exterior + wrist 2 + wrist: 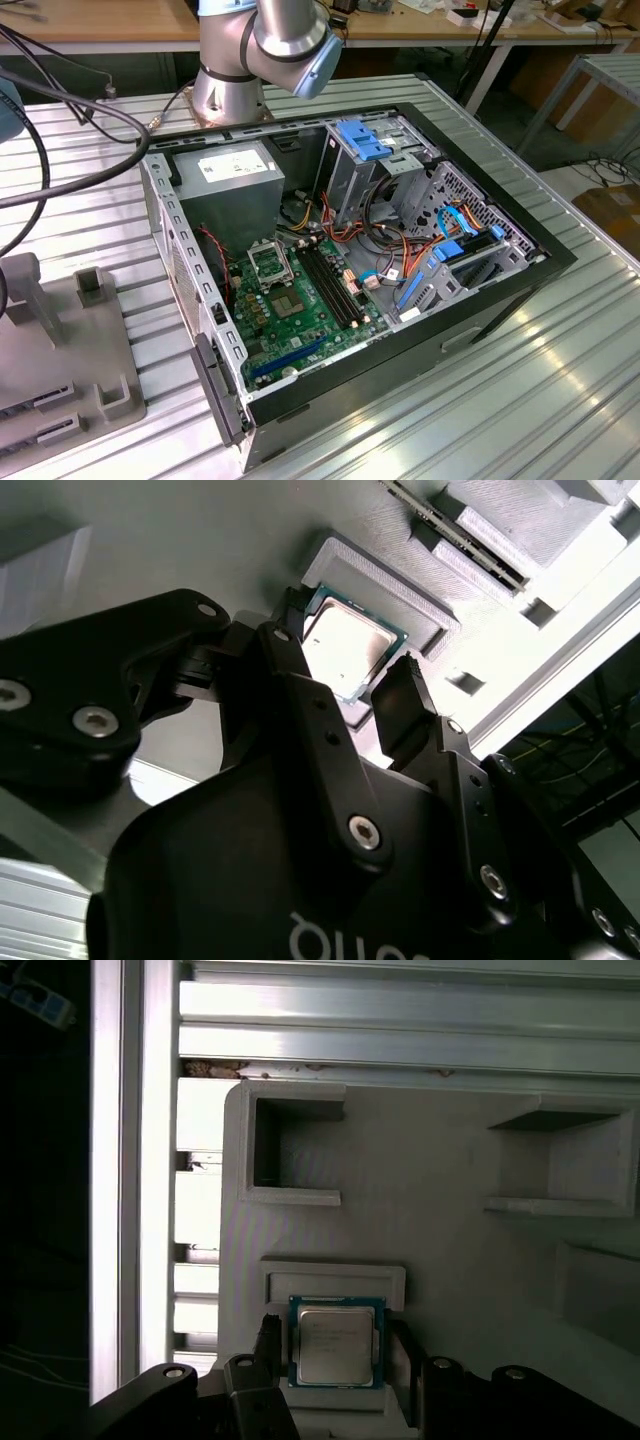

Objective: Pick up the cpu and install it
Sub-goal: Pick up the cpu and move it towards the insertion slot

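Cpu [337, 1342] lies flat in shallow recess of grey holder [450, 1210], metal lid up, green rim showing. My pincer [334, 1332] straddles it: fingers [268, 1335] apart, one just beside each of two opposite edges, no clamp evident.

Judgement: light, stiff, thin. Smooth lid probably slippery, underside contacts fragile. Take hold on two opposite rim edges, gentle squeeze, keep level.

Socket [268, 265] in open case [480, 310] on counter [500, 400] looks empty.
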`<state>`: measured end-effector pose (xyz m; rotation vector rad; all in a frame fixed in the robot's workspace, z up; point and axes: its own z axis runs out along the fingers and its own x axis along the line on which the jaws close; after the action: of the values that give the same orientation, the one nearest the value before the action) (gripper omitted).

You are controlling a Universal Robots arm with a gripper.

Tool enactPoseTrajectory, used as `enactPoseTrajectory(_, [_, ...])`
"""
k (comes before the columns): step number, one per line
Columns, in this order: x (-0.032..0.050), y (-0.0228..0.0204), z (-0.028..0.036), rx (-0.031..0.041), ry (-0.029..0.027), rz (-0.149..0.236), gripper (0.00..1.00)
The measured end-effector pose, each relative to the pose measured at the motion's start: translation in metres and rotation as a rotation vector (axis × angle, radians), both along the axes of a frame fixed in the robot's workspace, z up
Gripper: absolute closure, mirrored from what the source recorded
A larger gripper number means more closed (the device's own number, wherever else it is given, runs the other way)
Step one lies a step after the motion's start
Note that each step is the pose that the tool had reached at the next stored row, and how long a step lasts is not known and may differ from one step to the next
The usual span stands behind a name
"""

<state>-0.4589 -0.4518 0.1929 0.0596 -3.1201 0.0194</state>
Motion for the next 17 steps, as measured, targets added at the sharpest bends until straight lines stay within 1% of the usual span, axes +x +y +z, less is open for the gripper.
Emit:
enactPoseTrajectory(2, [-0.0002,0.0000,-0.0001,0.0001,-0.0015,0.000,0.45])
enactPoseTrajectory(17, [-0.0007,0.0004,0.0011,0.0000,-0.0015,0.001,0.45])
